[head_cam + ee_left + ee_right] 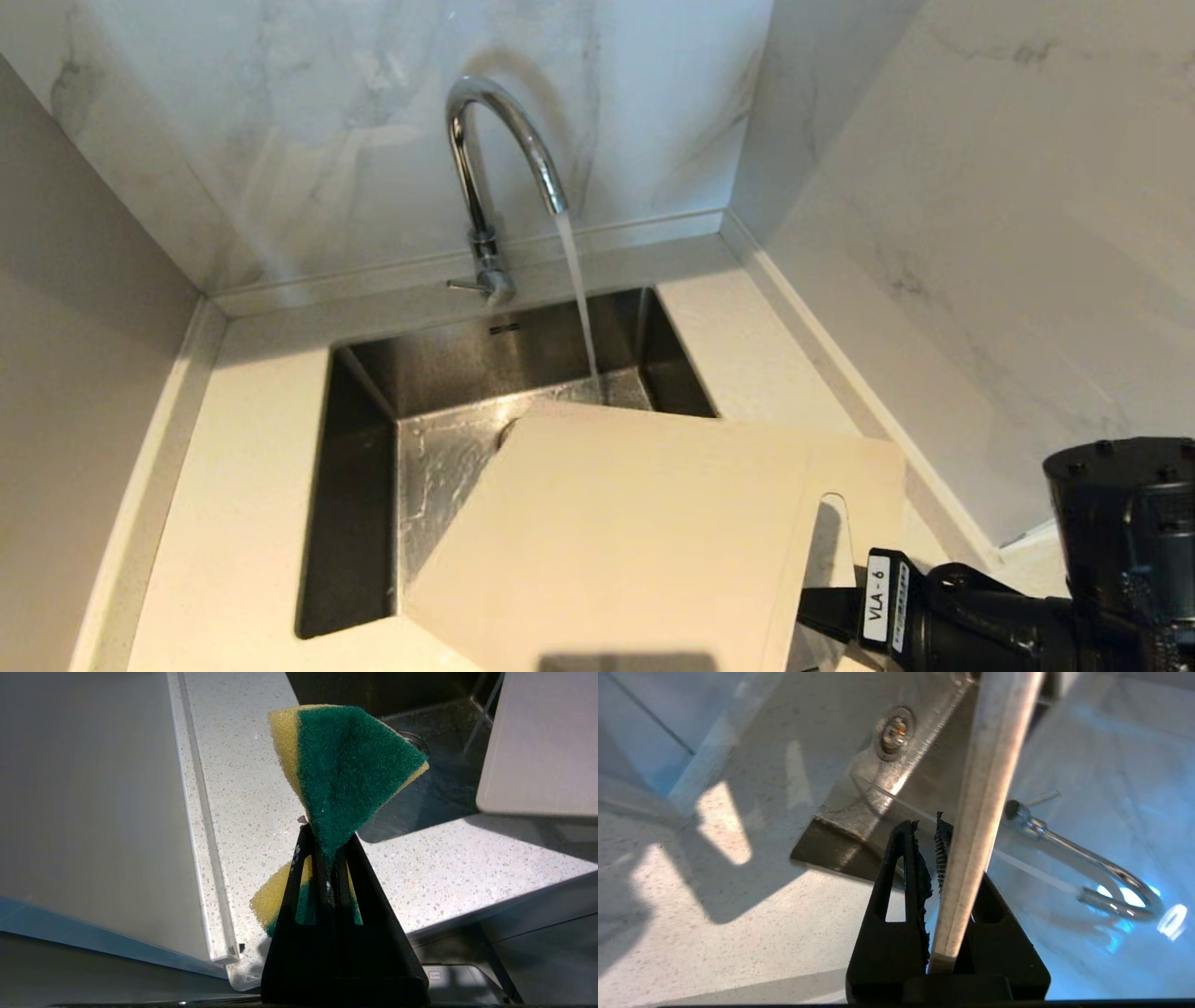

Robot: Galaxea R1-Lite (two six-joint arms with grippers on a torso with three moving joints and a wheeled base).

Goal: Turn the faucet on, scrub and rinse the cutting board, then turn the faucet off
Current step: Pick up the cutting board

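Cutting board (635, 523) clamped in right hand (934, 835), faucet (495, 140) running.

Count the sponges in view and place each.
1: a green-and-yellow sponge pinched in the left claw, over the counter beside the sink. Others may be hidden.

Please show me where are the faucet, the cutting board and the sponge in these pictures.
faucet (504, 117): head view, on the arched chrome spout.
cutting board (635, 532): head view, on its flat cream face.
sponge (350, 765): left wrist view, on its green scrubbing side.
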